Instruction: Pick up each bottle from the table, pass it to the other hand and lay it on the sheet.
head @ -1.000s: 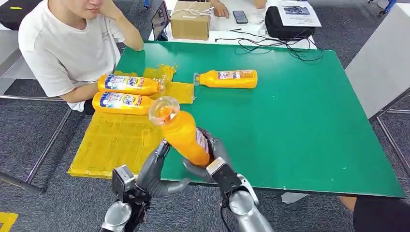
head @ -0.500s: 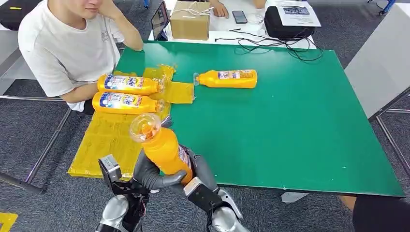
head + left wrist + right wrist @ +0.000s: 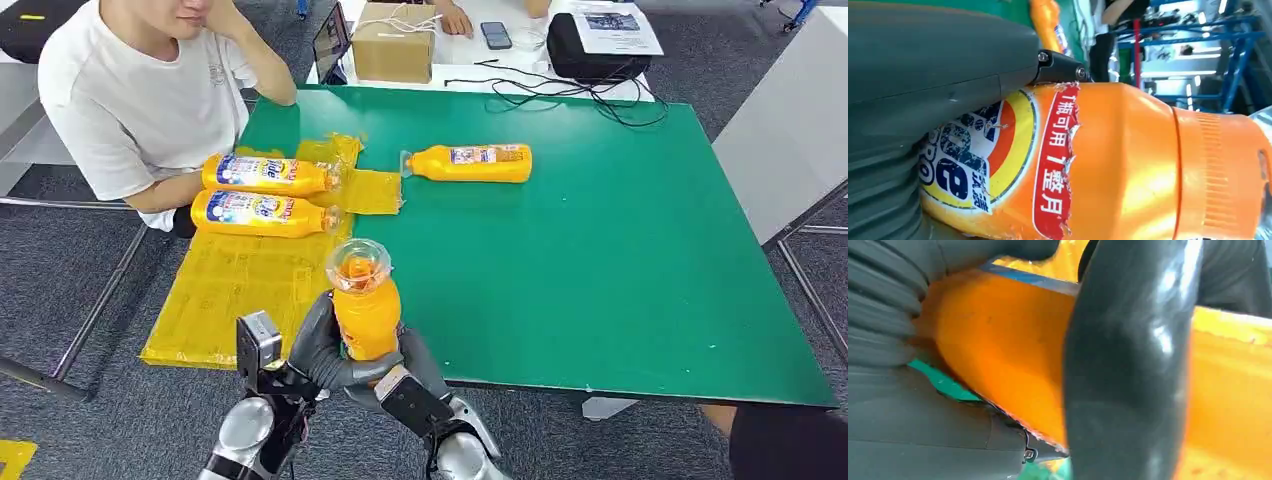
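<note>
While both hands meet at the near edge of the green surface (image 3: 620, 270), an orange bottle (image 3: 365, 310) stands nearly upright between them, its clear cap uppermost and its lower body buried in the fingers. The left hand (image 3: 318, 350) wraps the bottle from the left, its thumb crossing the front low down; the right hand (image 3: 415, 372) cups it from the right and underneath. Both hands hold the bottle, fingers curled against it.

In the left wrist view the bottle (image 3: 1108, 165) lies right against the grey thumb of the left hand (image 3: 923, 75), its printed label pressed to the palm side. In the right wrist view a dark finger (image 3: 1128, 370) curves across the orange body (image 3: 998, 355), with the ribbed cover of the right hand (image 3: 883, 315) touching it.

The held bottle sits just beside the near right corner of the yellow sheet (image 3: 230, 290). Two bottles (image 3: 262, 174) (image 3: 258, 213) lie side by side on the sheet's far part, caps pointing right. Another bottle (image 3: 475, 163) lies on the bare green, well apart from the hands, cap toward the sheet. A person in a white shirt (image 3: 130, 100) sits at the far left corner.
</note>
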### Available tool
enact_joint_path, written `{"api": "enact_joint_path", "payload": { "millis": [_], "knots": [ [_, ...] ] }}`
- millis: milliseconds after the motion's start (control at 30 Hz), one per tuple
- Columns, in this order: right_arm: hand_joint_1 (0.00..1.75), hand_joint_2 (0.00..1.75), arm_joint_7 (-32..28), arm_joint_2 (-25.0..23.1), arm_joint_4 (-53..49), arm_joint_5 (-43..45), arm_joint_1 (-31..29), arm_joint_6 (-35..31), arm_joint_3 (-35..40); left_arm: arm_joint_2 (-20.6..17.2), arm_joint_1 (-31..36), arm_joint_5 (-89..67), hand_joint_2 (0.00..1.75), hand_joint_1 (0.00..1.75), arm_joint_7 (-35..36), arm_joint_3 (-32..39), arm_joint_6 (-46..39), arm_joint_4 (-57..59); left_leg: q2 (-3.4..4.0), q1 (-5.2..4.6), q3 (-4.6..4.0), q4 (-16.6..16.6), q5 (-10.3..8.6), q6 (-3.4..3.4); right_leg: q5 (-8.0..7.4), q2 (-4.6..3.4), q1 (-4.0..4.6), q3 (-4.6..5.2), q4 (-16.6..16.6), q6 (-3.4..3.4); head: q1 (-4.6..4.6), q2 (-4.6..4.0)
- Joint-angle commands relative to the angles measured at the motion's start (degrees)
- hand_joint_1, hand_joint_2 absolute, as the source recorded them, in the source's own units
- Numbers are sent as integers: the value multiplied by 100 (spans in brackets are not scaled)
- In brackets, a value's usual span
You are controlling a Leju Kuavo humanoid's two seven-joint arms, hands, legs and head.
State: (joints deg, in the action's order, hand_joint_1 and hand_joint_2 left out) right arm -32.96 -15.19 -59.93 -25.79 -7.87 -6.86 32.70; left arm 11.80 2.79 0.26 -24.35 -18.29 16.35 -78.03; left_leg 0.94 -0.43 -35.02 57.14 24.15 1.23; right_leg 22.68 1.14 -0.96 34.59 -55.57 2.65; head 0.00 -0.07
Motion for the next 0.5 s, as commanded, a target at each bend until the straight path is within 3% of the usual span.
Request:
{"api": "enact_joint_path", "payload": {
  "millis": [33,300,367,500],
  "knots": [
    [0,0,0,12,10,65,19,-217,-125,-223,290,193,175,175,441,-92,-41,891,-18,15,42,-3,16,-16,18,-1,12,-46,5,-17,0,0],
    [0,0,38,81,-46,123,76,-338,-287,-269,261,215,175,175,494,54,-191,875,-7,19,62,0,29,-19,25,-18,15,-64,5,-21,-2,0],
    [0,0,38,81,-46,123,76,-338,-287,-269,261,215,175,175,494,54,-191,875,-10,9,24,-6,9,-10,10,-2,7,-27,6,-10,-2,0],
    [0,0,-81,75,-170,184,232,-606,-489,-431,457,-513,175,175,467,276,-1200,905,-3,5,13,-5,5,-7,5,-5,4,-15,5,-7,0,0]
  ]
}}
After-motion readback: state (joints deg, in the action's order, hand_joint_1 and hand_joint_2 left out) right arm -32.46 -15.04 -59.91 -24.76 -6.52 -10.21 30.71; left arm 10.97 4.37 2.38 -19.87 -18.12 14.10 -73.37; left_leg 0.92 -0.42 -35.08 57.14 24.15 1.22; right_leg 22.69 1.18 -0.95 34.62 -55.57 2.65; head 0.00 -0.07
